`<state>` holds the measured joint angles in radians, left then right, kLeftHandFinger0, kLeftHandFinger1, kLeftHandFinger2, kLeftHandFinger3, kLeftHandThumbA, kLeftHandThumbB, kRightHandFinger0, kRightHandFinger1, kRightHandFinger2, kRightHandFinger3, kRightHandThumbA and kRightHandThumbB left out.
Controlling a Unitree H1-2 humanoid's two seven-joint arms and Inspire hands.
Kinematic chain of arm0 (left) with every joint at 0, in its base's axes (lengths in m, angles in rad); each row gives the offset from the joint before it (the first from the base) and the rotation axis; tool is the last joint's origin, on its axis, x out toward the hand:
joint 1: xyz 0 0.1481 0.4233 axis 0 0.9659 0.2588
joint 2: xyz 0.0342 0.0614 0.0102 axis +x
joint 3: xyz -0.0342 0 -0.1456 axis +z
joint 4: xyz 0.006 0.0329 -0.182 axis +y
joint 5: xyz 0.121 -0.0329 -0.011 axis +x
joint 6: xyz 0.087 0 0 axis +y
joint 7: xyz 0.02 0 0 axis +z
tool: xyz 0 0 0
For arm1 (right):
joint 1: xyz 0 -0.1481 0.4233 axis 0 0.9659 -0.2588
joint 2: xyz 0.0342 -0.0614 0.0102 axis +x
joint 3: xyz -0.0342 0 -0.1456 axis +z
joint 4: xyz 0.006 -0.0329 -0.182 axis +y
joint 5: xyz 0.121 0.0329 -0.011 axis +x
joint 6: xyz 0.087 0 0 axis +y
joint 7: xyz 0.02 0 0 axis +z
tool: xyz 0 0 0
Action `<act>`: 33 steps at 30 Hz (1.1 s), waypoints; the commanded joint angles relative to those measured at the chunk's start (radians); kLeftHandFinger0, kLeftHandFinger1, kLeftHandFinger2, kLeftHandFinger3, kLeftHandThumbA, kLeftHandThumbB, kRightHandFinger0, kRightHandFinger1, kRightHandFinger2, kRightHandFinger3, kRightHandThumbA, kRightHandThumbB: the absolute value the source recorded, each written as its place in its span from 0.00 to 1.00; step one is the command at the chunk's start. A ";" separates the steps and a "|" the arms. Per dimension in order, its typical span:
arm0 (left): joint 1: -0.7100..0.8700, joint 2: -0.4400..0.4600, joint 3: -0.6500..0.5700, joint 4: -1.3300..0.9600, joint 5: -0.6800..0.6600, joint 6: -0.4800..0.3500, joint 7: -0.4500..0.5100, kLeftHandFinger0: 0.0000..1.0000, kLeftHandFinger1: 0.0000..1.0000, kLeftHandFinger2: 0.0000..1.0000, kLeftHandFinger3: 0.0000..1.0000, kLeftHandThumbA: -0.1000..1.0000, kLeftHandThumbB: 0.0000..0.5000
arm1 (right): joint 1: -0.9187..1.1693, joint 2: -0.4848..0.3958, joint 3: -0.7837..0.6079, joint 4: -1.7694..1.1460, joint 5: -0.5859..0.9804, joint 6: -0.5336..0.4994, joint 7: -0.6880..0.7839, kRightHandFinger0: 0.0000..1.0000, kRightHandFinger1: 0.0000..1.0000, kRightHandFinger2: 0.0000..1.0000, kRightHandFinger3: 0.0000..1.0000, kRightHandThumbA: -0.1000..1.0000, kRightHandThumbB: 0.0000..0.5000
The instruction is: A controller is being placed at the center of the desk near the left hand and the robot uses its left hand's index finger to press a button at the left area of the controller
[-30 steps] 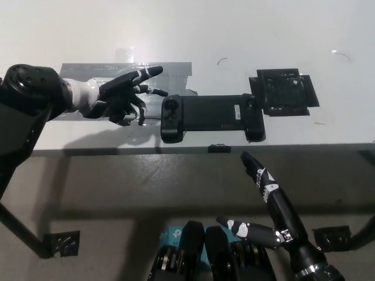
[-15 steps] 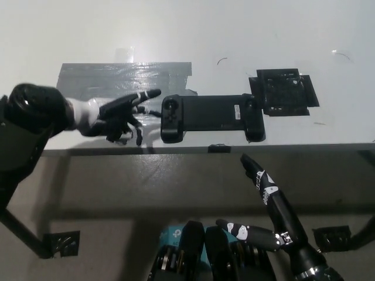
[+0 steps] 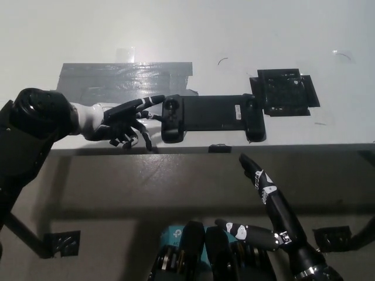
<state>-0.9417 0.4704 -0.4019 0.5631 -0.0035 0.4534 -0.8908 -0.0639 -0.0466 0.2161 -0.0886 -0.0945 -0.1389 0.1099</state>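
A long black controller [image 3: 212, 116] lies flat on the white desk [image 3: 176, 35], close to its front edge. My left hand [image 3: 120, 120] hovers just left of it, one finger stretched out with its tip at the controller's left end by the round stick, the other fingers curled downward. Whether the tip touches the controller I cannot tell. My black right hand [image 3: 266, 205] rests low at the bottom right, below the desk edge, fingers spread and holding nothing.
A grey tape patch [image 3: 123, 76] covers the desk behind my left hand. A black square pad [image 3: 285, 92] sits just right of the controller. The desk's front edge [image 3: 234, 146] runs right below the controller.
My left hand has dropped toward the front edge and moved right, bringing its stretched finger from above the tape to the controller's left end. The right hand has barely moved.
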 commanded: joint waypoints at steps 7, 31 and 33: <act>-0.122 0.009 0.030 0.007 0.003 0.017 -0.016 0.00 0.00 0.33 1.00 1.00 0.88 | -0.045 -0.002 -0.004 -0.019 -0.007 -0.011 0.012 1.00 1.00 1.00 1.00 0.92 0.42; -0.110 -0.031 0.021 0.052 0.035 0.017 -0.002 0.00 0.00 0.30 1.00 1.00 0.84 | -0.052 -0.002 -0.001 -0.025 -0.013 0.002 0.017 1.00 1.00 1.00 1.00 0.90 0.41; -0.101 -0.035 0.013 0.047 0.045 0.016 0.003 0.00 0.00 0.30 1.00 1.00 0.85 | -0.052 0.000 -0.002 -0.024 -0.014 -0.001 0.016 1.00 1.00 1.00 1.00 0.89 0.41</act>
<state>-1.0214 0.4429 -0.3816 0.6266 0.0183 0.4541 -0.8909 -0.0944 -0.0470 0.2158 -0.0884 -0.0971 -0.1374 0.1203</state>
